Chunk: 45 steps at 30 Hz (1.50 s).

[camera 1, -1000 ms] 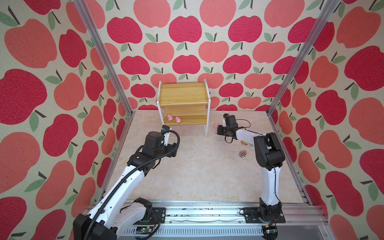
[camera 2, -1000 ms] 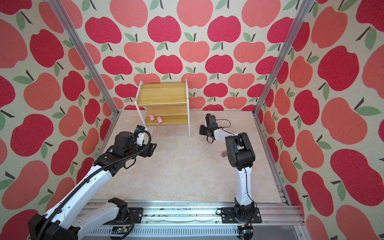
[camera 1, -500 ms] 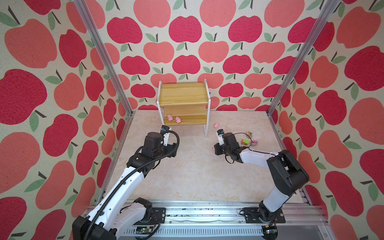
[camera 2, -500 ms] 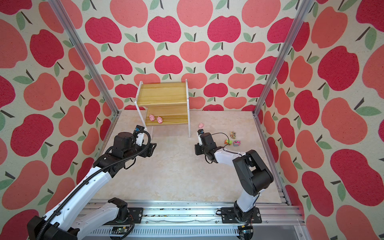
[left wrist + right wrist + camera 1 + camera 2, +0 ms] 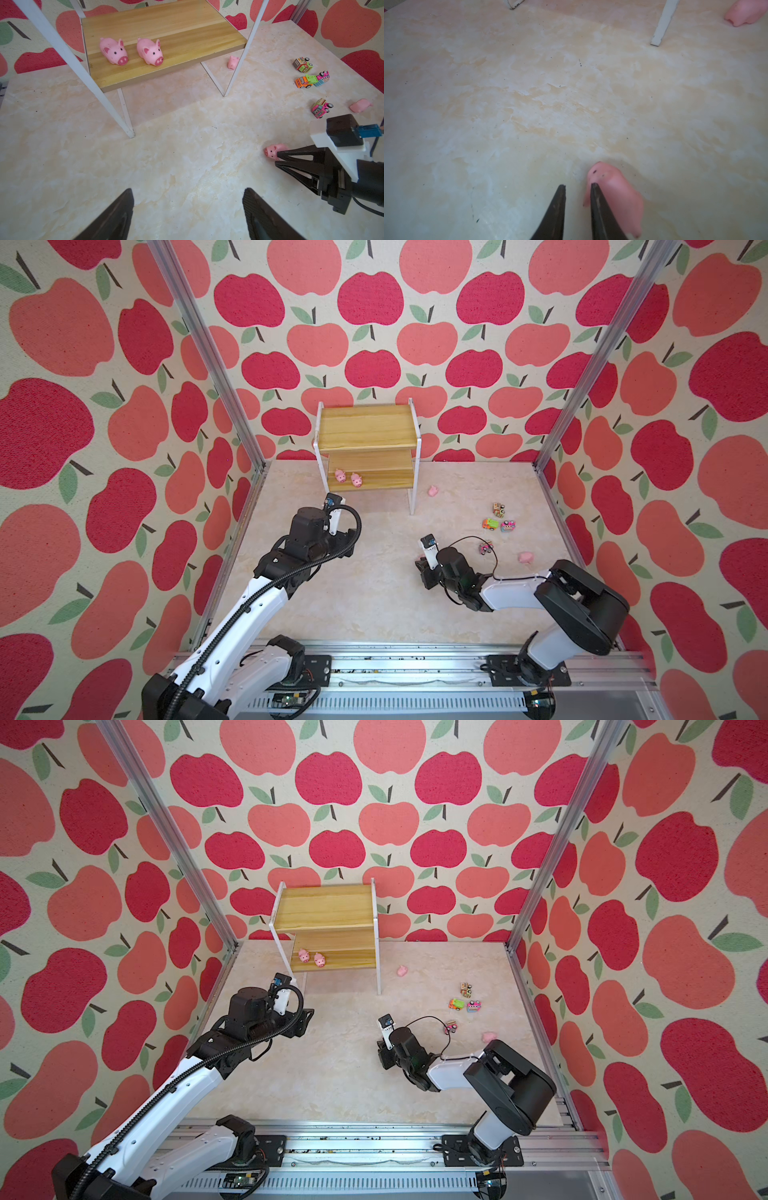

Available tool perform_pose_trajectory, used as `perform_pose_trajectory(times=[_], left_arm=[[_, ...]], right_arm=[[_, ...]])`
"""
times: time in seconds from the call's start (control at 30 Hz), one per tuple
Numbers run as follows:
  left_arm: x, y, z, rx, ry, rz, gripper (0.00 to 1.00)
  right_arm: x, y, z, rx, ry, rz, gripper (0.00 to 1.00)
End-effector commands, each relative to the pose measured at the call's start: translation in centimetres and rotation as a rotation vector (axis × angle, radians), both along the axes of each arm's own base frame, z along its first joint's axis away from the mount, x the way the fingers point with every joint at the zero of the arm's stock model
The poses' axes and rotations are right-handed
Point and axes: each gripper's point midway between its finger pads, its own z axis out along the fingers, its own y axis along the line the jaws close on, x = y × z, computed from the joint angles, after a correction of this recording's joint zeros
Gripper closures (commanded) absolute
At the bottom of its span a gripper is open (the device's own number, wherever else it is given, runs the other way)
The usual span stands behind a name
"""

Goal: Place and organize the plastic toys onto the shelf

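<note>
On the lower board (image 5: 388, 477) of the shelf (image 5: 332, 907), at its left end, two pigs (image 5: 113, 51) stand side by side with their snouts toward the near edge. That looks like the start of a row, with room kept to their right for the others. The upper board (image 5: 368, 427) is bare, probably reserved for the trucks.

The third pig (image 5: 274, 150) lies mid-tabletop, between the two arms, a spot either arm could reach, so it may be meant for a hand-off. The right gripper (image 5: 578, 185) is low over the tabletop (image 5: 374, 605) there. Its jaws are a narrow gap apart with nothing between them, and the pig sits just beside the outer face of one finger, not gripped. Whether they touch I cannot tell. The left gripper (image 5: 188, 189) hovers near the shelf's left front leg, jaws wide and empty, facing that pig, seemingly ready to collect it.

There are five pigs in all: the two shelved, the one by the right gripper, a fourth pig (image 5: 433, 490) just right of the shelf's right front leg, and a fifth pig (image 5: 526, 557) at the right side of the tabletop.

There are four trucks, none shelved. Three sit in a loose cluster (image 5: 491, 524) on the right, and a lone truck (image 5: 485, 548) sits nearer, close to the fifth pig.
</note>
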Motion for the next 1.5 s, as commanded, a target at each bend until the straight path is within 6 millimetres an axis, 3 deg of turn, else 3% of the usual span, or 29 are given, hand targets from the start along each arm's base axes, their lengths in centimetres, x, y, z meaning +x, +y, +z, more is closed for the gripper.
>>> perform_pose_trajectory(times=[0.0,0.17,0.27,0.43,0.7,0.93,1.17,1.47], left_arm=[[0.2,0.2,0.3,0.019,-0.030,0.003,0.15],[0.1,0.3,0.4,0.019,-0.036,0.005,0.14],[0.1,0.3,0.2,0.027,-0.035,0.008,0.14],[0.1,0.3,0.0,0.030,-0.030,0.009,0.14],[-0.1,-0.1,0.3,0.016,-0.038,-0.010,0.12],[-1.4,-2.3,0.7,-0.020,-0.051,-0.116,0.11],[-3.0,-4.6,1.0,-0.057,-0.053,-0.243,0.09],[-3.1,-4.7,0.9,-0.065,-0.049,-0.251,0.09]], right_arm=[[-0.1,-1.6,1.9,0.000,-0.057,-0.054,0.68],[-0.5,-3.8,5.2,-0.013,-0.086,-0.110,0.49],[-0.5,-4.7,6.4,-0.021,-0.058,-0.155,0.45],[-1.1,-5.2,3.5,-0.030,0.121,-0.246,0.46],[-1.1,-5.4,-0.5,-0.057,0.258,-0.318,0.48],[-0.1,-6.2,-3.5,-0.091,0.325,-0.368,0.49],[2.0,-6.9,-4.2,-0.092,0.313,-0.406,0.49],[6.2,-5.5,-5.2,-0.069,0.311,-0.404,0.49]])
